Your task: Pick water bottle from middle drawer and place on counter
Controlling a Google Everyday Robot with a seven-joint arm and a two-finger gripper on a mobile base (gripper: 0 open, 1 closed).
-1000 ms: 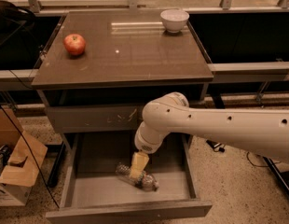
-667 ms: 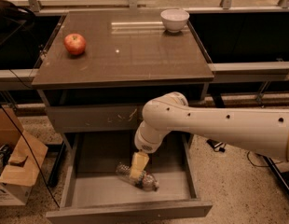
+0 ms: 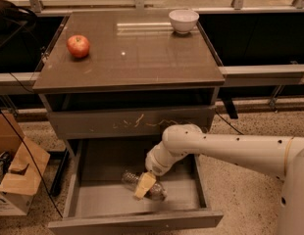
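One red apple [image 3: 78, 46], one white bowl [image 3: 184, 20] on glossy grey-brown bench [image 3: 142, 58]. Hand [image 3: 143, 186] inside open grey drawer [image 3: 98, 180], over one clear plastic bottle [image 3: 157, 191]; grip cannot be told.

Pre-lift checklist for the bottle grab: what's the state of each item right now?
1. Middle drawer pulled open: ok.
2. Water bottle inside the drawer, lying on its side: ok.
3. Gripper lowered into the drawer, at the bottle's middle: ok.
4. Grasp secure on the bottle: cannot tell.
5. Counter has a drop spot between the apple and the white bowl: ok.
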